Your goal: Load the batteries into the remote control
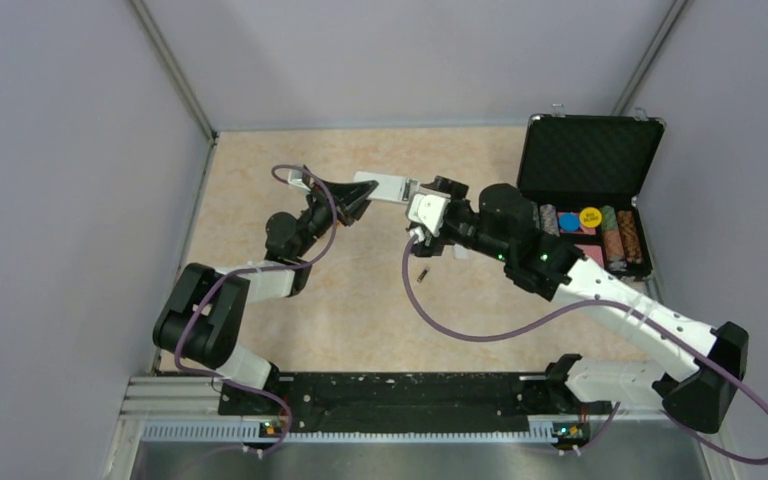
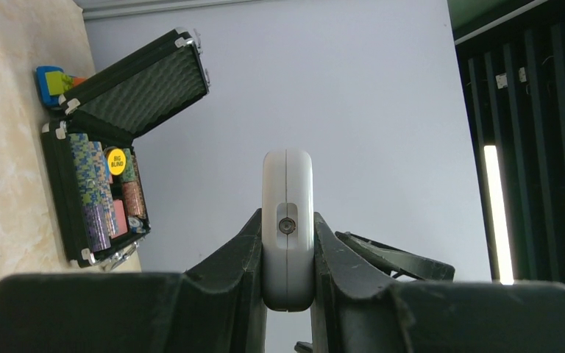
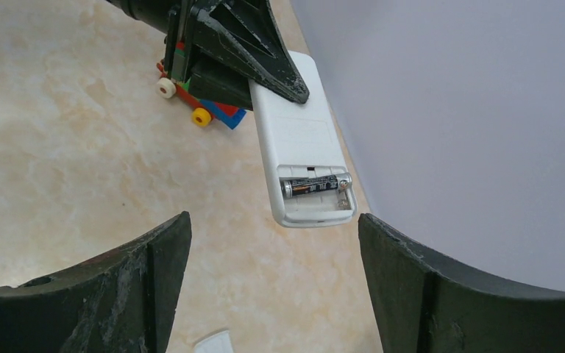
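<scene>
My left gripper (image 2: 287, 229) is clamped tight on the remote control (image 1: 390, 187), holding it up off the counter (image 1: 260, 170) toward 12 o'clock in the overhead view. The handset lies level, its back facing up and its free end pointing to 3 o'clock, toward my other arm.

My right gripper (image 3: 272, 220) stands wide and holds nothing. It hangs just off that free end, with the open battery bay between its fingers in the wrist view.

The cover is off the bay. One battery (image 3: 313, 186) lies askew in the slot farther from the handset's end, one end up on the rim. The slot beside it, nearer the end, looks bare.

A second battery (image 1: 422, 274) lies on the counter, at about 6 o'clock from my right gripper and near it.

I judge the job less than half done: one cell still has to be pressed into place and one is left to pick up and press into the bare slot.

A toy-brick train (image 3: 191, 103) sits on the counter under the left gripper, and an open case of poker chips (image 1: 590, 170) stands at 2 o'clock.
</scene>
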Motion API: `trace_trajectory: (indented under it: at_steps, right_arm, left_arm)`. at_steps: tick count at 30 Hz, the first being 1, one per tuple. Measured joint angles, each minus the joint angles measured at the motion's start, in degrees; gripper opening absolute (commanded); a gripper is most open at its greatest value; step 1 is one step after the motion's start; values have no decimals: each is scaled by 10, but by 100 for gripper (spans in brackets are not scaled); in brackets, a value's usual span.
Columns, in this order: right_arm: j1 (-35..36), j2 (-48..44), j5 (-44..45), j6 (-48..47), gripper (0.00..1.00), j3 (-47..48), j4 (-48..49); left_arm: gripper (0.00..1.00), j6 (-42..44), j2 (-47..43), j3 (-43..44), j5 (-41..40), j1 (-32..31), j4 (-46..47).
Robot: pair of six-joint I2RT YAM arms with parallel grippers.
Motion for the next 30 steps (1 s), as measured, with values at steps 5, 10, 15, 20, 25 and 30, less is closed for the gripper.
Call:
trace_trajectory:
  at_steps: [5, 10, 15, 20, 25, 30]
  right_arm:
    - [6, 2, -2, -56, 82, -68, 115]
    - [6, 16, -10, -94, 82, -111, 203]
    - [6, 17, -9, -117, 81, -121, 258]
    - [6, 27, -8, -125, 79, -121, 267]
    - [7, 49, -12, -129, 79, -104, 238]
    - [7, 52, -12, -127, 78, -97, 225]
  left_arm:
    - [0, 7, -5, 0, 8, 0, -22]
    - [0, 26, -26, 0, 13, 0, -48]
    - [0, 50, -53, 0, 14, 0, -75]
    - [0, 72, -74, 0, 15, 0, -96]
    - [0, 87, -76, 0, 15, 0, -103]
    - [0, 101, -90, -3, 15, 0, -123]
